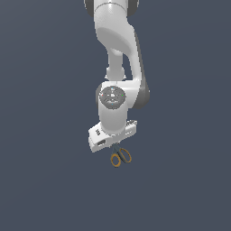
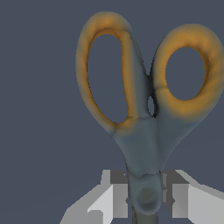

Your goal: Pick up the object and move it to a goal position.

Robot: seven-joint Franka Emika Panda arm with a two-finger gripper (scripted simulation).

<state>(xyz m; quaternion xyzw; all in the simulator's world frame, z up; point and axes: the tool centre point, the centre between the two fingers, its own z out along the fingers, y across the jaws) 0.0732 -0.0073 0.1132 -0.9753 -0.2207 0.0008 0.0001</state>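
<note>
Right under our gripper (image 1: 115,145) sit the scissors (image 1: 121,156), and in the wrist view the two fingers (image 2: 116,199) are closed on them around the pivot, pads touching each side of the grey neck. So we've got them clamped. The long axis runs straight out from the gripper: loop handles poking out past the fingertips, blades pointing back up between the fingers where we can't see them. That's the bit the carry depends on, we'd guess, since the handles hang well clear of the grip and could swing if the hold slips. Looks-wise they're tiny next to the gripper, two orange-yellow loops, one longer and narrower than the other, fading into dull blue-grey near the pivot. No goal marker shows anywhere around the gripper.
</note>
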